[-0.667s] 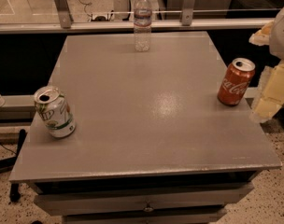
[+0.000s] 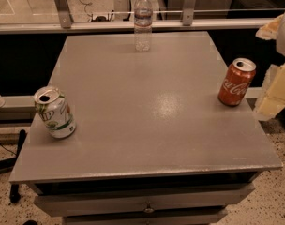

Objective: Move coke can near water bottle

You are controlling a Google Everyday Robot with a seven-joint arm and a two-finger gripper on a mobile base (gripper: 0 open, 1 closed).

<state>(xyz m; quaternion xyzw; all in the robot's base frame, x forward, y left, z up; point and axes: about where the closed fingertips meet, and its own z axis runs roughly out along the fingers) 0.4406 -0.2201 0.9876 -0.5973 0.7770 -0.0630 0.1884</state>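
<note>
The coke can stands upright near the right edge of the grey table. The water bottle stands upright at the far middle edge of the table, well apart from the can. My gripper is at the right edge of the view, just right of the coke can and off the table's side. Its pale fingers are spread apart, and it holds nothing. It does not touch the can.
A white and green can stands upright near the table's left edge. A metal railing runs behind the table. Drawers are below the front edge, and there is speckled floor on both sides.
</note>
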